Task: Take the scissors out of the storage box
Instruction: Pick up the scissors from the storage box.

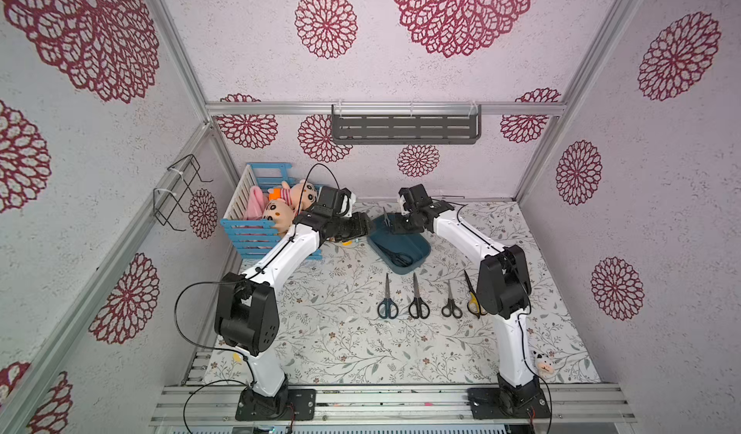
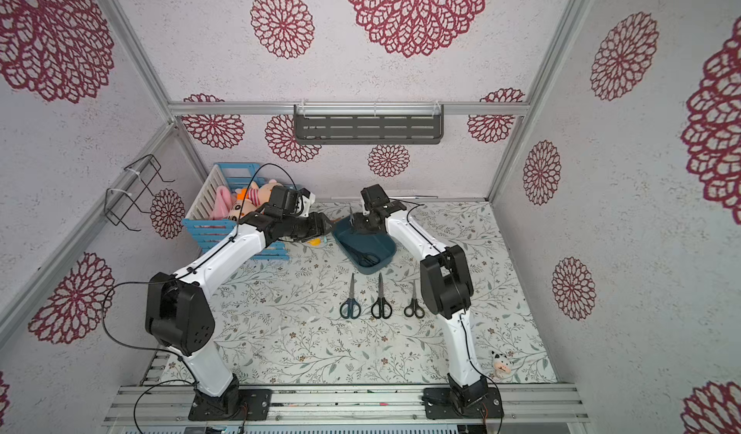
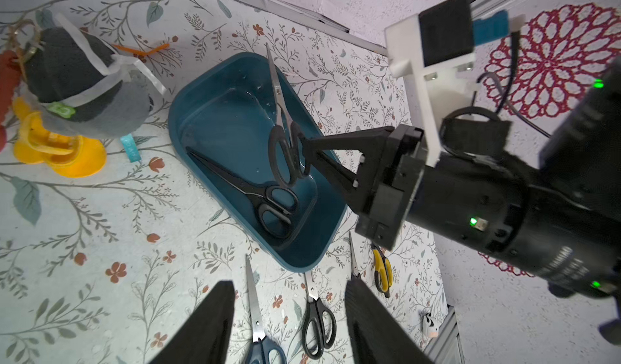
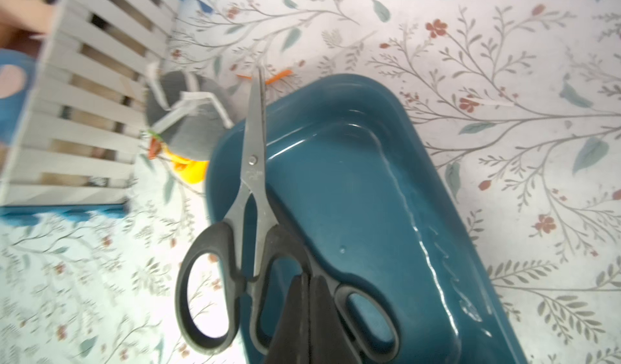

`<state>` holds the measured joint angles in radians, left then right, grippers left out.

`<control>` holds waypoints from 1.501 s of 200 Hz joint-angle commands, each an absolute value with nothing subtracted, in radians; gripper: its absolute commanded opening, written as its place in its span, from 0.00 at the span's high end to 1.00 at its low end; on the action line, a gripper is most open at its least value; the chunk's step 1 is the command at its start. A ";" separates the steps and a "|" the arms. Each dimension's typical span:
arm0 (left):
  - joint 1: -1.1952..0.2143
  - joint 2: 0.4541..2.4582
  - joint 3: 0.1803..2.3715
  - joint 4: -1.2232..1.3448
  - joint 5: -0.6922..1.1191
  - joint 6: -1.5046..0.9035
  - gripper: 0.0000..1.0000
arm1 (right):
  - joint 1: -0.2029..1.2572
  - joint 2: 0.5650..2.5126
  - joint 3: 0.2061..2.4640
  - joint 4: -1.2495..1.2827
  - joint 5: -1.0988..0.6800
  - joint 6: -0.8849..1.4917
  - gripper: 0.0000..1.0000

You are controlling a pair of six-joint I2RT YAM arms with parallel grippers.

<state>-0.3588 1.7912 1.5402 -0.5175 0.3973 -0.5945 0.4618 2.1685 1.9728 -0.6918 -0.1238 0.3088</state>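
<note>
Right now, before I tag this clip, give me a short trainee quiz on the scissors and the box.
1. True or false: the right hand is shut on a black-handled pair held over the storage box.
2. How many pairs lie inside the storage box? A) none B) one C) three
3. Fill in: ___ pairs lie in a row on the table.

Key
1. True.
2. B: one black pair lies on its floor.
3. Four, from the dark-blue-handled pair to the yellow-and-black pair.
</note>
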 commanded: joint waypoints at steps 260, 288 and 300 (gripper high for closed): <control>-0.320 1.783 1.471 -0.458 0.414 -0.643 0.87 | 0.561 2.062 2.039 -0.676 -0.426 0.336 1.00; -0.311 1.772 1.450 -0.441 0.440 -0.660 0.99 | 0.562 2.065 2.028 -0.673 -0.430 0.337 1.00; -0.310 1.763 1.445 -0.455 0.430 -0.657 1.00 | 0.561 2.071 2.037 -0.695 -0.402 0.341 0.74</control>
<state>-0.3256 1.7962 1.4597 -0.4671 0.4274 -0.6552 0.5514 2.1391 2.0212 -0.7055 -0.3950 0.3351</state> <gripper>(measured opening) 0.022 0.051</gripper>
